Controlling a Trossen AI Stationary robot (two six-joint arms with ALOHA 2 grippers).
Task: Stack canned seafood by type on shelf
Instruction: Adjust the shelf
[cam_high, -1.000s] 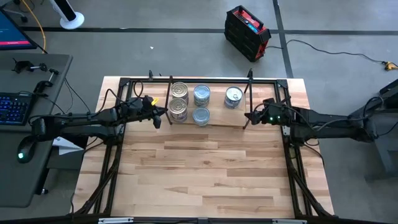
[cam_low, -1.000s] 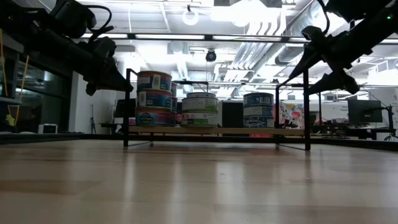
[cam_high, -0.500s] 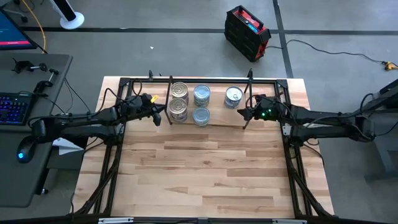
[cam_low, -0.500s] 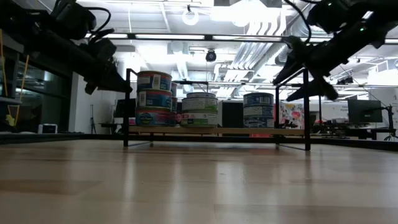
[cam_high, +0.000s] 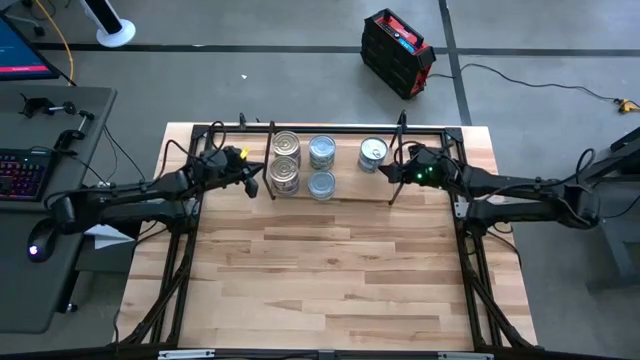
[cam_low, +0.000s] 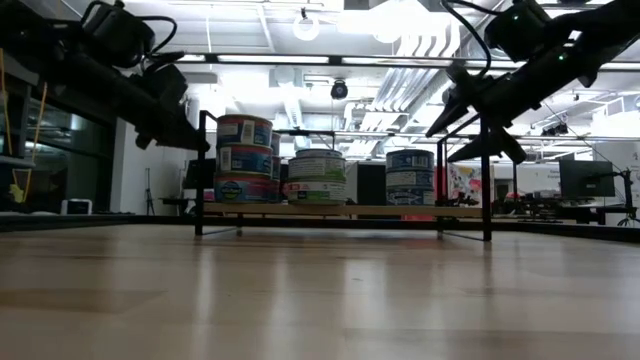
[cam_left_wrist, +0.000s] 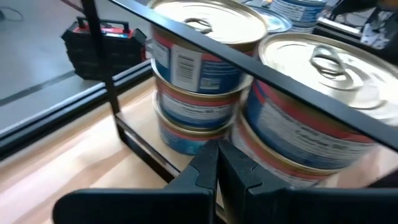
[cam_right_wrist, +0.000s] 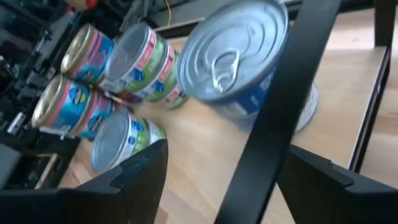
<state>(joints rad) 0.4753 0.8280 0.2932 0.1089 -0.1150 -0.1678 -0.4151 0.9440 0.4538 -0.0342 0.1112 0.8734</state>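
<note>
High view, right fingers (cam_high: 384, 172) spread, now nearer silver tin (cam_high: 373, 152), left fingers (cam_high: 262, 183) closed

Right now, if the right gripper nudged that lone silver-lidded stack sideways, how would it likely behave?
The silver-lidded stack looks rigid: metal tins with pull-tab lids. Standing tins high on the shelf, it would probably slide, though the top tin might shift off. The open right gripper sits beside an upright, which may block it.

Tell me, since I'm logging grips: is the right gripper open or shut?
Open. The right gripper has fingers spread on either side of a black wire upright, holding nothing.
</note>
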